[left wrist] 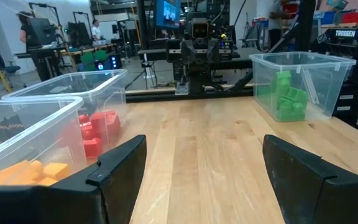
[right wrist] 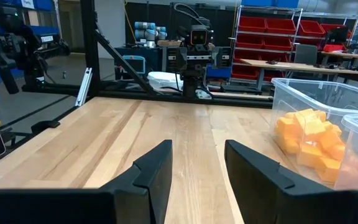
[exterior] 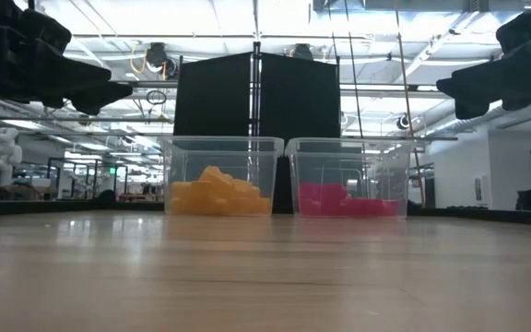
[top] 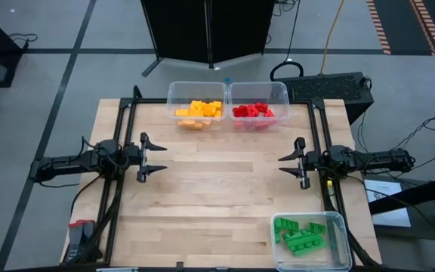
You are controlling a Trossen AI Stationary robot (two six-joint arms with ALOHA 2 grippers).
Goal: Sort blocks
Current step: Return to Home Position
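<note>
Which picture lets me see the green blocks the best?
The high view: it looks straight down into their clear bin, all the green blocks uncovered. The left wrist view shows them sideways through the bin's wall. The low and right wrist views miss them.

Wooden table (top: 217, 196): two clear bins (top: 170, 102) side by side at one edge, third bin (top: 338, 257) at a corner

At far edge of table (top: 217, 196): left bin (top: 174, 89) and right bin (top: 284, 89), side by side. Inside them: left pile (top: 199, 112), right pile (top: 254, 111). In near right corner: third bin (top: 344, 227), third pile (top: 300, 236) inside. Left gripper (top: 162, 159) over left side, right gripper (top: 282, 165) over right side.
</note>
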